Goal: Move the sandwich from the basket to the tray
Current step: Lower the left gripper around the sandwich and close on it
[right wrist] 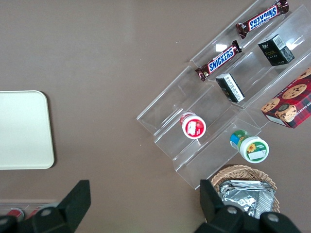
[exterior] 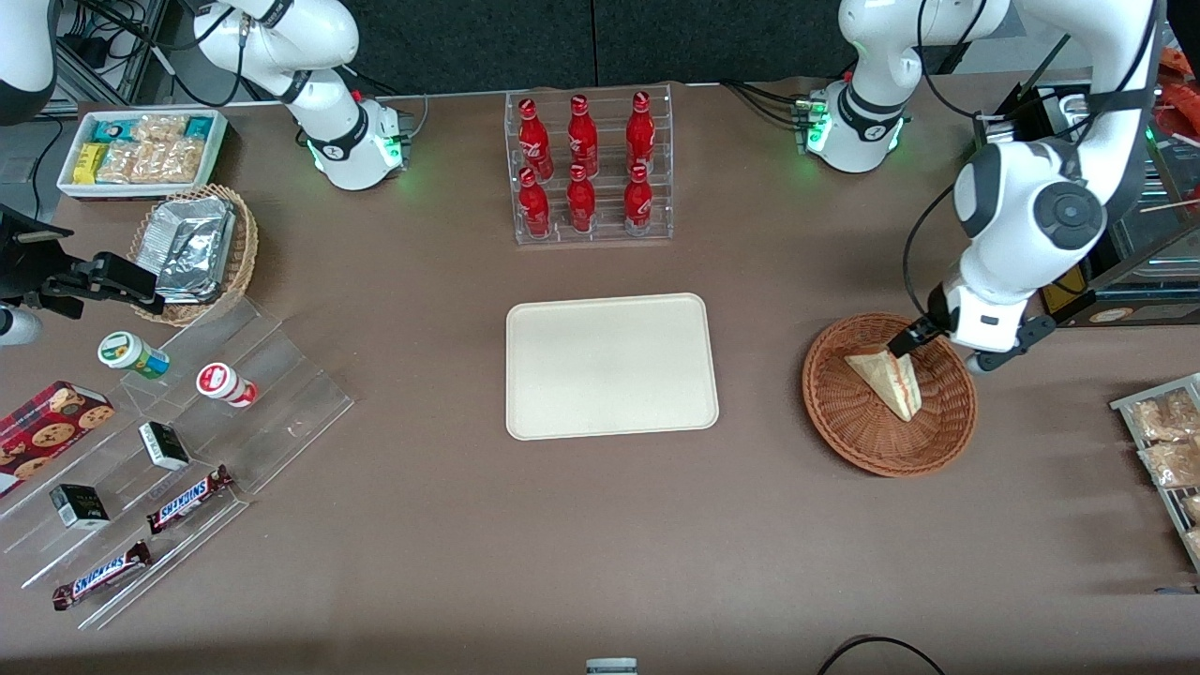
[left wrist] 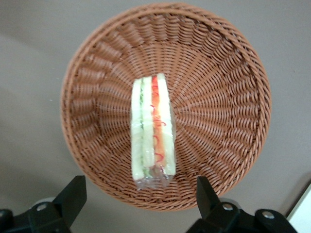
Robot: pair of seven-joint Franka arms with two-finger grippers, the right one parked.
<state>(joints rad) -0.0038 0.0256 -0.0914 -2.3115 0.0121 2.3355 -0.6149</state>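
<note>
The sandwich (exterior: 886, 380) (left wrist: 151, 131), a pale wedge in clear wrap with red and green layers on its cut edge, lies in the round reddish-brown wicker basket (exterior: 844, 427) (left wrist: 218, 97) toward the working arm's end of the table. My left gripper (exterior: 911, 337) (left wrist: 141, 199) hangs open just above the basket, over the sandwich's end farther from the front camera. Its two fingers stand wide apart with nothing between them. The cream tray (exterior: 609, 366) (right wrist: 22, 128) lies flat and bare at the table's middle, beside the basket.
A clear rack of red bottles (exterior: 586, 169) stands farther back than the tray. Toward the parked arm's end are a tan basket of foil packs (exterior: 192, 253), a white snack bin (exterior: 141, 150) and a clear stepped stand (exterior: 187, 422). A wire rack of snack bags (exterior: 1167, 450) is beside the basket.
</note>
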